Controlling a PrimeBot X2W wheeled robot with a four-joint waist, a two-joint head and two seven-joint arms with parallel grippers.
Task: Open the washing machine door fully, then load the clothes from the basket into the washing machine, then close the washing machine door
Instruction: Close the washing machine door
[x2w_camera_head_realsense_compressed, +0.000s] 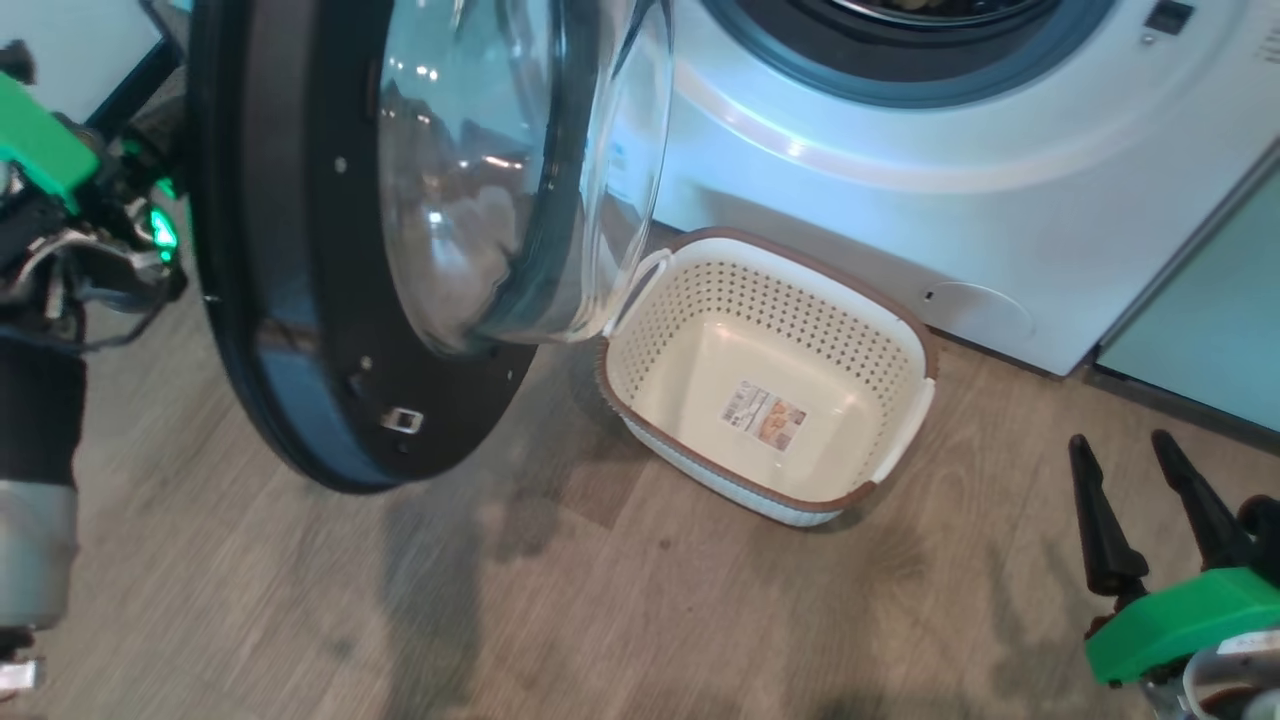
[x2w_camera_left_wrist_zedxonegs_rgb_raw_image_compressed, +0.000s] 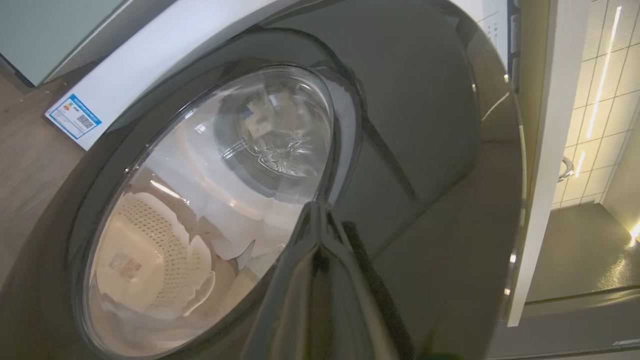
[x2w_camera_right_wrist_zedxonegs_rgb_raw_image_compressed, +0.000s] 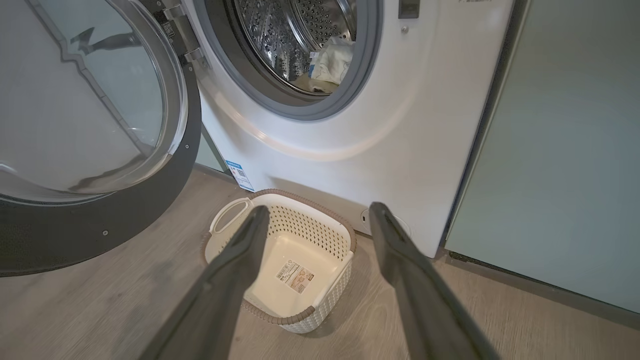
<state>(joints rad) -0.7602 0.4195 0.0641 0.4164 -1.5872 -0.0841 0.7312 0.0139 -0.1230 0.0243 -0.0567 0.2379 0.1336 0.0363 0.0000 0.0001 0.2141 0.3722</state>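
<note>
Hidden/unclear first: left end effector mostly behind the washing machine door in head view, just green housing and cabling past the rim. On left wrist cam: fingers pressed together, nothing between them, tips right at the door's glossy black outer face. Touching or not, cannot tell, reflection in the way. Top of the washing machine cut off in head view.

Via right wrist cam: steel drum partly visible, pale bundle of clothes inside, up and ahead of the right end effector. Piece count unreadable, prints too small to make out. Right end effector wide open, gripping nothing, hovering over the floor.

Counts:
- 1 basket, just ahead of and below the right fingertips, close to the machine front, label on its bottom in plain sight, 2 white handles
- 1 door, standing open, left of the right end effector
- 1 blue QR sticker
- 1 pale green cabinet panel, off to the right
</note>
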